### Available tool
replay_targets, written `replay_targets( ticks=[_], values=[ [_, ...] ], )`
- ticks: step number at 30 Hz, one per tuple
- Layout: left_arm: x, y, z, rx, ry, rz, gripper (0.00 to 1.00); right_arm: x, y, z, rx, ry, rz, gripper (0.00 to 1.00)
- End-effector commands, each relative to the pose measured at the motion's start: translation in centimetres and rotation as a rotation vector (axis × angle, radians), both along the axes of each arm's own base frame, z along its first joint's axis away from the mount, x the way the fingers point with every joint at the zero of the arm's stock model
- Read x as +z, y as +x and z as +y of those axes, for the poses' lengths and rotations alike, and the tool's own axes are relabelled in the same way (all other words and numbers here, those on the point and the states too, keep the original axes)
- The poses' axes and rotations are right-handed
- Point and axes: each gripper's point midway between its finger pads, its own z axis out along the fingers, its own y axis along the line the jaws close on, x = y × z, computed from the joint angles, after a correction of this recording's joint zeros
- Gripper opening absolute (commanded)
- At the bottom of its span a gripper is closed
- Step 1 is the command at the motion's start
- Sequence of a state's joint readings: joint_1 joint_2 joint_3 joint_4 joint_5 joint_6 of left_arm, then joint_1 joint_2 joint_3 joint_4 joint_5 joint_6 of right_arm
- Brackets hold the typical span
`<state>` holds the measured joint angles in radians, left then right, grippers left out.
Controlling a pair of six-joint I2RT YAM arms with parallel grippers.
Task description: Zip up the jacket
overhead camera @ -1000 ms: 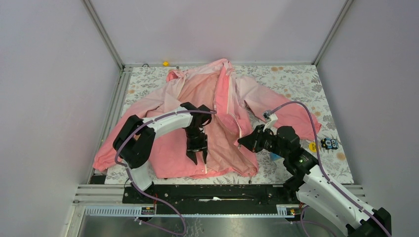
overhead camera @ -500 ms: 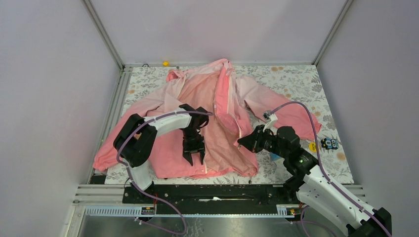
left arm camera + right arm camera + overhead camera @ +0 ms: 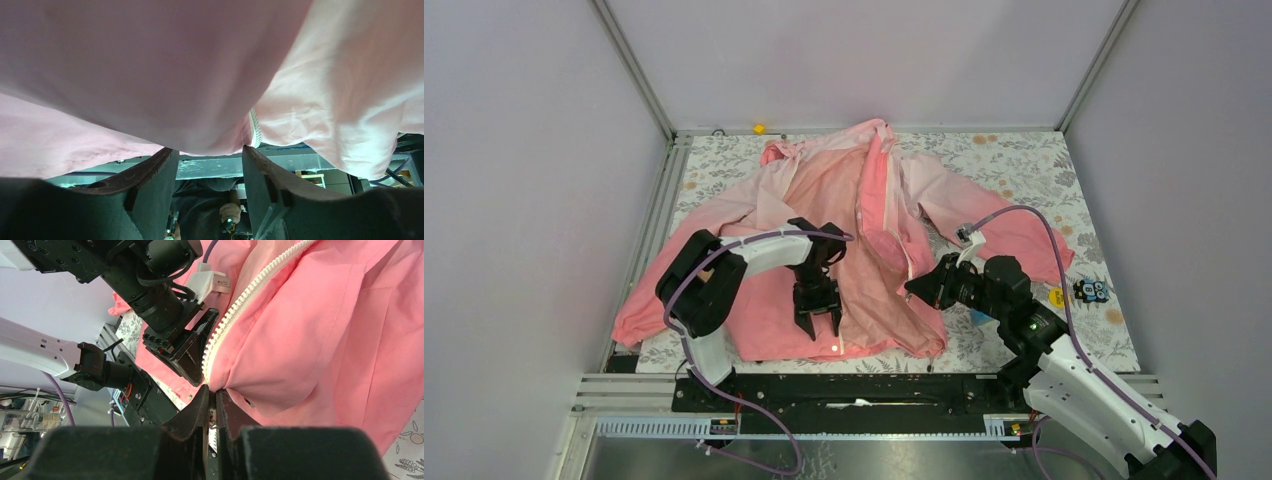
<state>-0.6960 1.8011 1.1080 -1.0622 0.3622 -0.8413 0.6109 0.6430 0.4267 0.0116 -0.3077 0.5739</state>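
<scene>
The pink jacket lies spread on the table, front open, its white zipper running down the right front edge. My left gripper hovers over the lower left panel near the hem, pointing toward me. In its wrist view the left gripper is open, and jacket fabric and a bit of white zipper lie just past the tips. My right gripper is shut on the right front edge. In the right wrist view the right gripper pinches the fabric where the zipper ends.
A floral mat covers the table. A yellow disc and a small dark toy sit at the right edge. A small yellow piece lies by the back wall. A black rail runs along the near edge.
The left gripper has come down a little, and its jaws have spread wider. The right gripper has kept its pinch and has not moved.
</scene>
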Motion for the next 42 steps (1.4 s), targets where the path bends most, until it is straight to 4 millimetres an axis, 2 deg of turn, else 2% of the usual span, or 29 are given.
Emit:
replay_targets(
  ticks=[1,4,8,11,13,17,19,23,25,26,28,29,30,34,38,42],
  values=[
    [0.4,-0.3,-0.4,0.039,-0.007,-0.01,0.54,0.9,-0.1,0.4,0.015,0.026,-0.034,0.0],
    [0.2,-0.4,-0.4,0.047,0.002,-0.019,0.54,1.0,-0.1,0.4,0.015,0.028,-0.034,0.0],
    [-0.1,0.5,-0.4,0.044,0.018,-0.063,0.53,1.1,-0.1,0.5,0.019,0.031,-0.034,0.0],
    [-0.2,1.0,-0.8,0.056,0.007,-0.087,0.41,1.1,-0.1,0.5,0.018,0.032,-0.033,0.0],
    [-0.1,1.2,-0.9,0.069,-0.002,-0.109,0.37,1.1,-0.1,0.5,0.02,0.033,-0.034,0.0],
    [0.2,1.3,-0.9,0.092,-0.015,-0.144,0.23,1.1,-0.1,0.6,0.02,0.037,-0.027,0.0],
    [0.3,1.3,-0.7,0.105,-0.023,-0.164,0.08,1.2,0.0,0.7,0.019,0.041,-0.026,0.0],
    [1.1,1.4,-0.6,0.128,-0.045,-0.207,0.03,1.1,0.1,0.8,0.018,0.044,-0.018,0.0],
    [1.3,1.2,-0.7,0.142,-0.066,-0.211,0.05,1.0,0.1,0.8,0.018,0.043,-0.016,0.0],
    [1.4,1.0,-0.9,0.151,-0.079,-0.205,0.1,1.0,0.1,0.8,0.016,0.042,-0.013,0.0],
    [1.6,0.6,-1.1,0.176,-0.085,-0.195,0.37,0.8,0.1,0.8,0.018,0.04,-0.009,0.0],
    [1.8,0.4,-1.3,0.189,-0.086,-0.195,0.46,0.7,0.1,0.8,0.017,0.039,-0.006,0.0],
    [2.0,0.4,-1.4,0.204,-0.083,-0.199,0.48,0.6,0.1,0.9,0.019,0.04,-0.003,0.0],
    [2.1,0.1,-1.8,0.266,-0.044,-0.196,0.51,0.5,0.1,1.0,0.017,0.047,0.001,0.0],
    [1.2,-0.1,-0.3,0.269,0.051,-0.196,0.48,0.8,0.1,1.0,0.02,0.056,-0.002,0.0],
    [0.5,0.1,-0.5,0.272,0.058,-0.189,0.45,0.8,-0.1,1.0,0.023,0.059,0.0,0.0]
  ],
)
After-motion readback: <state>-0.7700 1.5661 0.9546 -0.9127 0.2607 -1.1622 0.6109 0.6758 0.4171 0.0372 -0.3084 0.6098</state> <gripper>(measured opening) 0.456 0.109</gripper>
